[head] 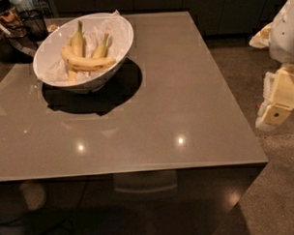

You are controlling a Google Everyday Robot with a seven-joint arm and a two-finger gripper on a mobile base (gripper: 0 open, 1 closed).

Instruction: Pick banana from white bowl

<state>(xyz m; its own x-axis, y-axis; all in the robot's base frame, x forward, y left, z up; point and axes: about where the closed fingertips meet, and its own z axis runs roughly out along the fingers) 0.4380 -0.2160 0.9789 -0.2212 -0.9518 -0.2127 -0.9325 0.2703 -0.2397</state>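
Observation:
The white bowl [122, 35] stands tilted at the far left of the grey table [151, 114], lined with crumpled white paper. The long curved yellow banana [87, 62] lies across its middle, in front of two shorter bananas [78, 39] that point up with greenish stems. My gripper [278, 107], cream and white, hangs off the table's right side, above the floor and far from the bowl. It holds nothing that I can see.
A black mesh cup [36, 21] and other dark clutter sit behind the bowl at the far left corner. The table's right edge [243, 106] runs between my gripper and the bowl. Speckled floor [265, 192] lies on the right.

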